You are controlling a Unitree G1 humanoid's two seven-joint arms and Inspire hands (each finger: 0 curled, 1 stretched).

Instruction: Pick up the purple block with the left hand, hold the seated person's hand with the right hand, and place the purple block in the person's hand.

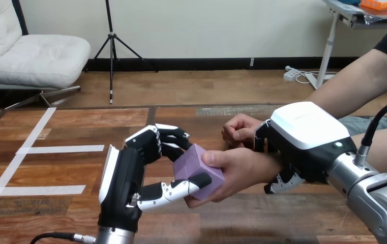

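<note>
The purple block (pixel 196 170) is held well above the table's middle. My left hand (pixel 130 175) has its fingers curled against the block's far left side and its thumb pressed against the front face. The person's hand (pixel 234 170) cups the block from the right, with fingers under it and thumb on top. My right hand (pixel 308 140) wraps the person's wrist from above, its fingers curled down round it. A second hand of the person (pixel 242 129) rests closed on the table behind.
The wooden table (pixel 69 127) carries white tape strips (pixel 61 149) on its left part. The person's forearms come in from the right edge.
</note>
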